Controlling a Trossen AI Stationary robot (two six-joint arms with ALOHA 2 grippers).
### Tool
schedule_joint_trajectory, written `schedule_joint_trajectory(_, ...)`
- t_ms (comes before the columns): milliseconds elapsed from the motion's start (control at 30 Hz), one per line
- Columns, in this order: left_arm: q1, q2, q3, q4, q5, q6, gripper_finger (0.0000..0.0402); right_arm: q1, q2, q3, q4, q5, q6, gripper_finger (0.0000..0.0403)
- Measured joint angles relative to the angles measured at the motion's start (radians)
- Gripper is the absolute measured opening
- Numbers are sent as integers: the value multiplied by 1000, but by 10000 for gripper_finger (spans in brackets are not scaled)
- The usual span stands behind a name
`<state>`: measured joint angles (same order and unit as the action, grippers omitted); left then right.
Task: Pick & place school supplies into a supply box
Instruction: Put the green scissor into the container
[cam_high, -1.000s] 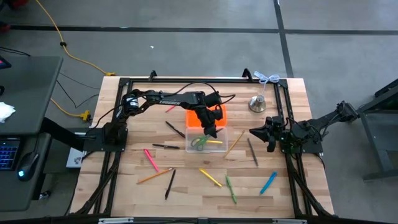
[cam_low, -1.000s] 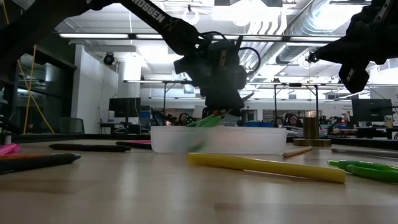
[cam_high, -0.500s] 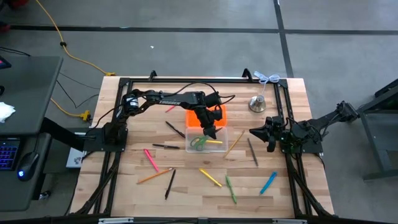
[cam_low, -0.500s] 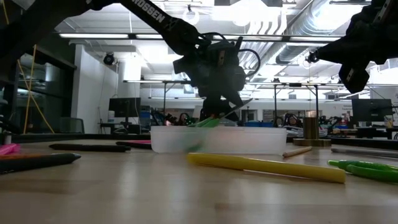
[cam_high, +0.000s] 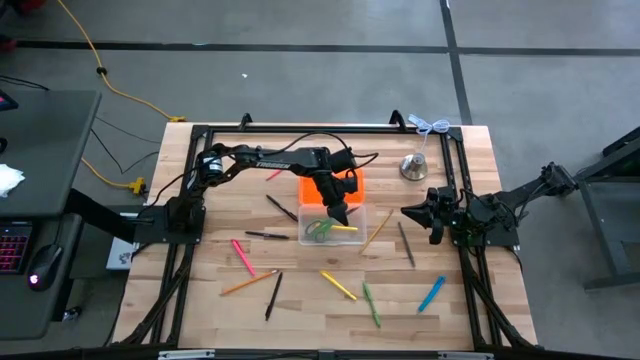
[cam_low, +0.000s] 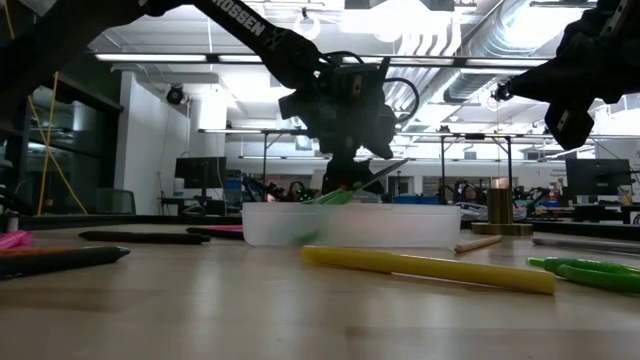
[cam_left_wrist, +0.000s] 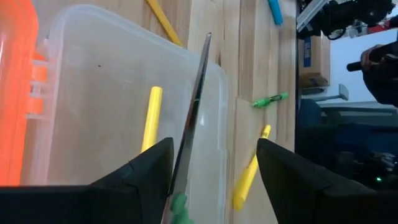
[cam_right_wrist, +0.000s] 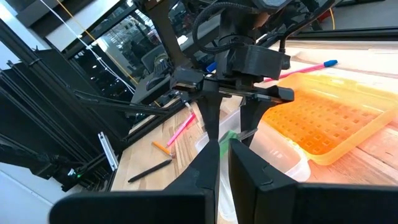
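**Left gripper spread above the supply box, scissors inside**

The left gripper hangs over the clear supply box, its fingers spread wide with nothing pinched. The green-handled scissors lie in the box beside a yellow marker; the orange lid lies open. The right gripper waits at the table's right side, fingers pressed together. Other pens lie scattered on the table.

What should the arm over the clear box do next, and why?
Probably lift straight up and away. The left pincer stands open over the supply box, and the scissors between its fingers look let go, resting in the box beside a yellow marker.
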<state>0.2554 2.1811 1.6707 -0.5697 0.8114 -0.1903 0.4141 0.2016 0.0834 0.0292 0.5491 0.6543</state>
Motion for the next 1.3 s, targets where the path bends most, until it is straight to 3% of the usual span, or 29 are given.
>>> schedule_joint_trajectory(700,-1,0,0,80,42,-81,262,0,0,0,0,0,9,12)
schedule_joint_trajectory(1300,0,-1,0,73,-36,-75,262,0,0,0,-2,-3,18,12)
